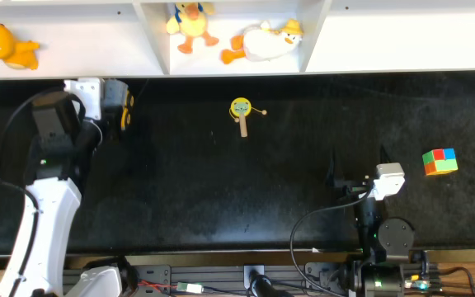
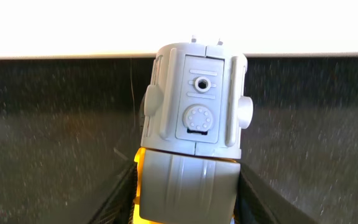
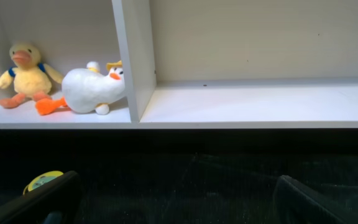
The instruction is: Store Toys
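The shelf's right compartment (image 3: 260,99) gives open room; the yellow duck (image 1: 190,23) and white duck (image 1: 262,41) crowd the middle one.

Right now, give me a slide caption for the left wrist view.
Left claw grips a gray and yellow toy, with the black mat and white shelf beyond it.

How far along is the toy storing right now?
Done: the orange duck, yellow duck and white duck sit in the shelf. In hand: the left gripper holds a grey toy. Left: the rattle and colour cube lie on the table; right gripper open, empty.
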Controlling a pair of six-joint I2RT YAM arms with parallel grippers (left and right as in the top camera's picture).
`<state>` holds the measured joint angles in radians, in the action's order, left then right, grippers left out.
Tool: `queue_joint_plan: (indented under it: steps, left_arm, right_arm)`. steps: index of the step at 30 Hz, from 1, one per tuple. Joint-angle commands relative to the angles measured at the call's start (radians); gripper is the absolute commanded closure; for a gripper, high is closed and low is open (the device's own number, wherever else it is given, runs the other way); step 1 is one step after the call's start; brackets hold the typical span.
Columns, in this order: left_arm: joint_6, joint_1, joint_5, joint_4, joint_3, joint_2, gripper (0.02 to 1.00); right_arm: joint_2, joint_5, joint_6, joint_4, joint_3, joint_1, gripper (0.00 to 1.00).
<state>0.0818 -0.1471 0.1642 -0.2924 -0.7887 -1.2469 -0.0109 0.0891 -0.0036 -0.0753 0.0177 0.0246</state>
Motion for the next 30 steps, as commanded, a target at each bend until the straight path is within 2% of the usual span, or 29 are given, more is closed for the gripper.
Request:
queue_joint_plan:
  steps: [1,19,30]
  left_arm:
    - [-0.085,0.003,0.018,0.01,-0.108,-0.05,0.755]
    - [-0.14,0.003,0.044,0.015,-0.435,-0.35,0.766]
    - [-0.143,0.003,0.044,0.037,-0.483,-0.448,0.761]
  right_arm:
    - [0.007,-0.004,-0.003,0.004,-0.013,-0.005,0.005]
    - [0.007,-0.004,-0.003,0.004,-0.013,-0.005,0.005]
    - [0.007,-0.004,-0.003,0.004,-0.013,-0.005,0.005]
